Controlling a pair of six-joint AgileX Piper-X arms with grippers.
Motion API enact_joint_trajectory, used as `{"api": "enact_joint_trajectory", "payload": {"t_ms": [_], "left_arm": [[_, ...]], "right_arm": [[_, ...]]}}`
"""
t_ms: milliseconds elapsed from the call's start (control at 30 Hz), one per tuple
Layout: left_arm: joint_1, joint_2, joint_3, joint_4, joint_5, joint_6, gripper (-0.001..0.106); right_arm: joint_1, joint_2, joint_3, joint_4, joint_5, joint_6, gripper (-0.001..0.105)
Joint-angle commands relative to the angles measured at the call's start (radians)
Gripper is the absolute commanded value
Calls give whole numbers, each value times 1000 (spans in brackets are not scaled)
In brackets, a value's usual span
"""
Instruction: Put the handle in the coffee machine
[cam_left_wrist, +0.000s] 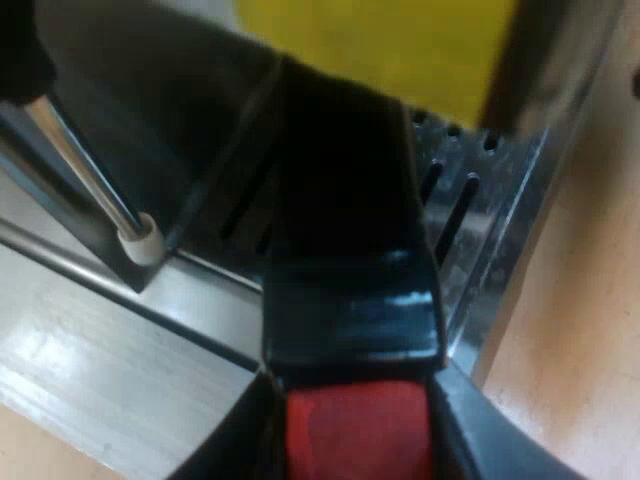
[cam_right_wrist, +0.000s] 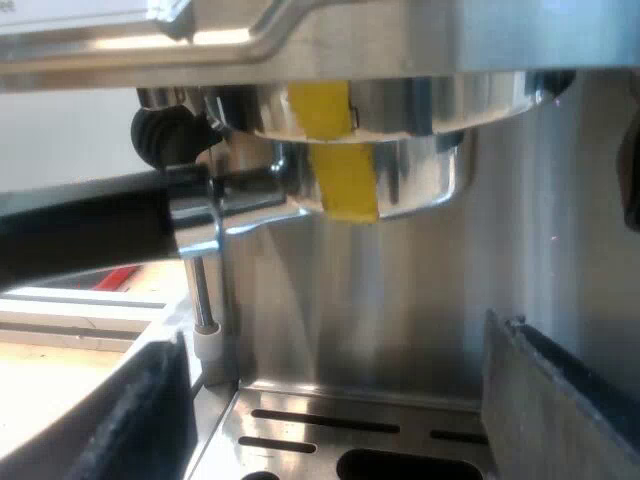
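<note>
Left wrist view, left jaws seemingly grasping one handle (red-ended), right jaws apart.

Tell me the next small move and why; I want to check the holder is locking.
Probably the left gripper, clamped on the handle's red end, should turn the handle slightly: the metal holder sits up in the espresso machine's head, but its yellow strip lies slightly off the head's yellow strip.

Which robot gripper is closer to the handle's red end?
Left. The left gripper clamps the handle right by its red end. The right gripper hangs open over the drip tray, below the metal holder.
</note>
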Motion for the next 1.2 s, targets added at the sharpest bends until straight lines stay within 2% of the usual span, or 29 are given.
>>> {"api": "enact_joint_trajectory", "payload": {"t_ms": [33, 167, 733, 1033, 1200], "left_arm": [[-1, -5, -14, 27, 60, 46, 0], [-1, -5, -14, 50, 60, 72, 0], [-1, -5, -14, -32, 64, 50, 0], [-1, -5, -28, -41, 103, 43, 0], [-1, -5, -72, -4, 131, 28, 0]], "right_arm": [[-3, 0, -7, -13, -5, -12, 63], [-3, 0, -7, -13, -5, -12, 63], [-3, 0, -7, -13, -5, -12, 63], [-3, 0, -7, -13, -5, -2, 63], [-3, 0, -7, -13, -5, -2, 63]]}}
